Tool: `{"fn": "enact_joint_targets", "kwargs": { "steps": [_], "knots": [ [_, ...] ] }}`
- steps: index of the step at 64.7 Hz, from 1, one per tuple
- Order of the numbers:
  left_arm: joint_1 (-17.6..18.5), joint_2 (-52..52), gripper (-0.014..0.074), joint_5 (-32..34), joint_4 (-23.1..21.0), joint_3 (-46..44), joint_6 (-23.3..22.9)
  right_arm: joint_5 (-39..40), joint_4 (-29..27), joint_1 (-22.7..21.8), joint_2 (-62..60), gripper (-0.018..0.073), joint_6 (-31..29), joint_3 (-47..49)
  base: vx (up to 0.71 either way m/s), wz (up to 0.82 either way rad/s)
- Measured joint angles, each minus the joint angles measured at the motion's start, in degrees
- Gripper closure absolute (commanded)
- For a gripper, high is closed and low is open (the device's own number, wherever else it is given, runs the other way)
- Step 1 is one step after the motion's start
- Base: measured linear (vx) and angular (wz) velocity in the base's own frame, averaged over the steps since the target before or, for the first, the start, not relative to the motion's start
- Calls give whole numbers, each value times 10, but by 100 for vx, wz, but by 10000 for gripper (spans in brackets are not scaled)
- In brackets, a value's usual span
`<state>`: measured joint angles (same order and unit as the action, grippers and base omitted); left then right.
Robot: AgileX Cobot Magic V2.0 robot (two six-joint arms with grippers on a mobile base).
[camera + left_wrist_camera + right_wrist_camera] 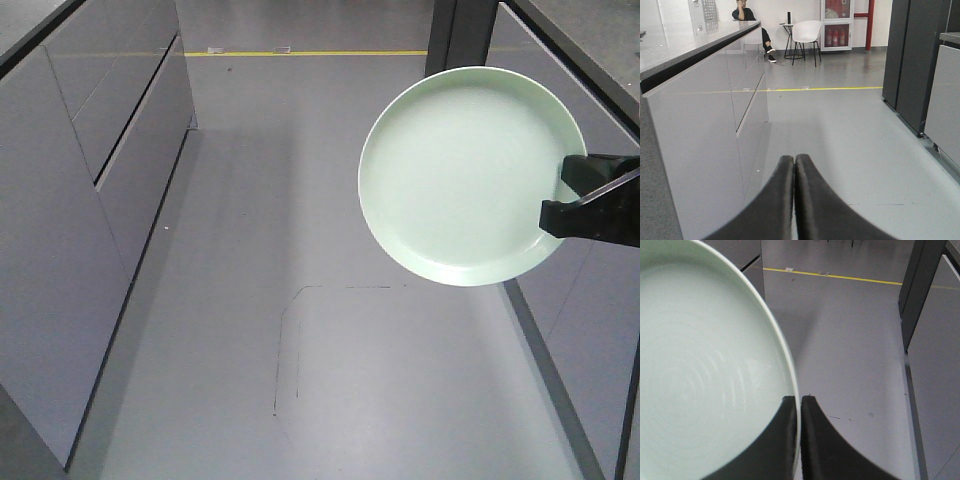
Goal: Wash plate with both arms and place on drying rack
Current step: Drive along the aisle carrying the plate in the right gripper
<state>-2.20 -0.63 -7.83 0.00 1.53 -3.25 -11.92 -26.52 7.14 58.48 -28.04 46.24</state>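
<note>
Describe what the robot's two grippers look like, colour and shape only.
Both are plain matte black. The left gripper has two smooth fingers that curve inward and taper to rounded tips. The right gripper has the same curved, tapering fingers; seen from the front view it looks blocky and angular. No markings show.

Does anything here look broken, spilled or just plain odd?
Nothing is broken or spilled. The one odd sight: the plate hangs over bare floor, pinched at one edge by the right gripper alone, while the left gripper is shut on nothing.
</note>
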Motion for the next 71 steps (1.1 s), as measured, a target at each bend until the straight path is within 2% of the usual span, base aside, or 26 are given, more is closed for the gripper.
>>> {"fn": "enact_joint_targets", "kwargs": {
  "steps": [71],
  "knots": [
    [0, 0, 602, 0, 0, 0, 0, 0, 0, 0, 0, 564, 0, 0, 16, -2]
  ]
}}
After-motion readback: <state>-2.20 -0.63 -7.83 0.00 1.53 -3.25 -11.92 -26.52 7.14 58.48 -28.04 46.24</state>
